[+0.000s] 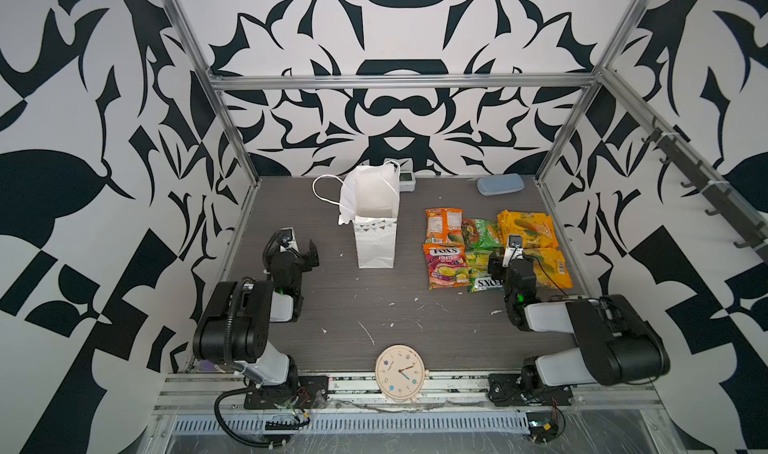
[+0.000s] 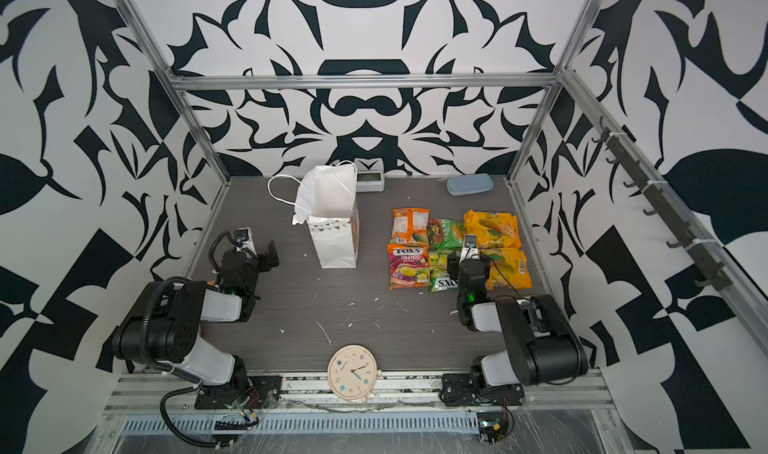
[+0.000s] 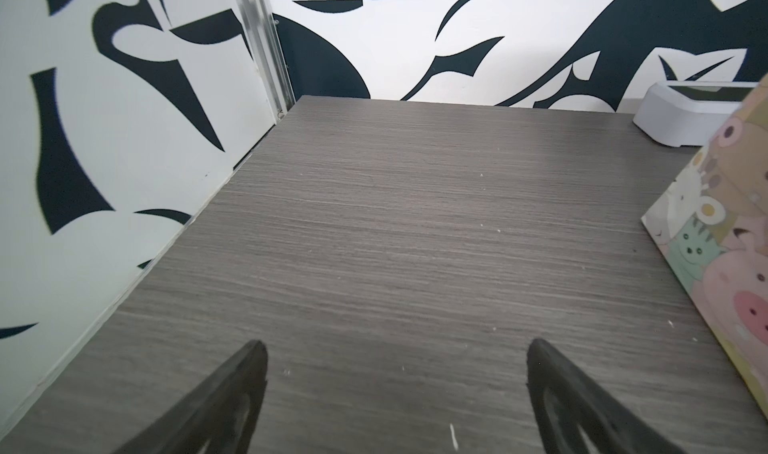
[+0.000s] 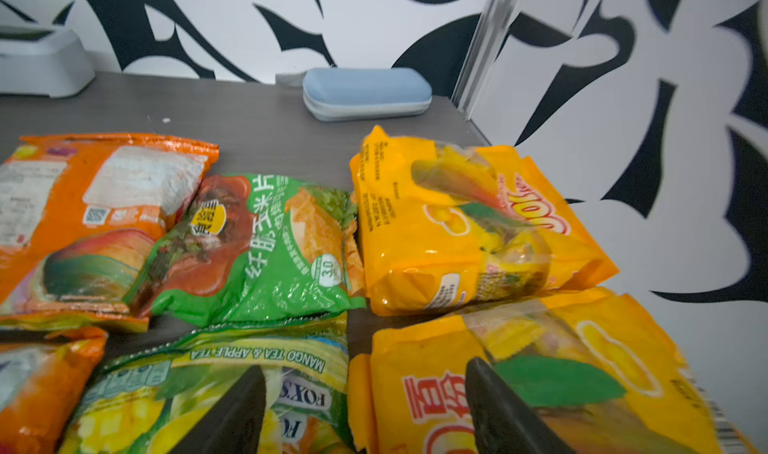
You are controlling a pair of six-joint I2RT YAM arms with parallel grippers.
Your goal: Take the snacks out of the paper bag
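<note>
Right wrist view — right gripper, jaws apart, hovers over the snacks.

On my feed: cream wall clock flat up front; blue glasses case back right; white display gadget mid-back.

Bright, even, diffuse light; only soft shadows on the counter. Both top views: sharp, fisheye bowing at edges. Right wrist view: specular glare on the snacks, wall smeared toward the edge. Left wrist view clean.
</note>
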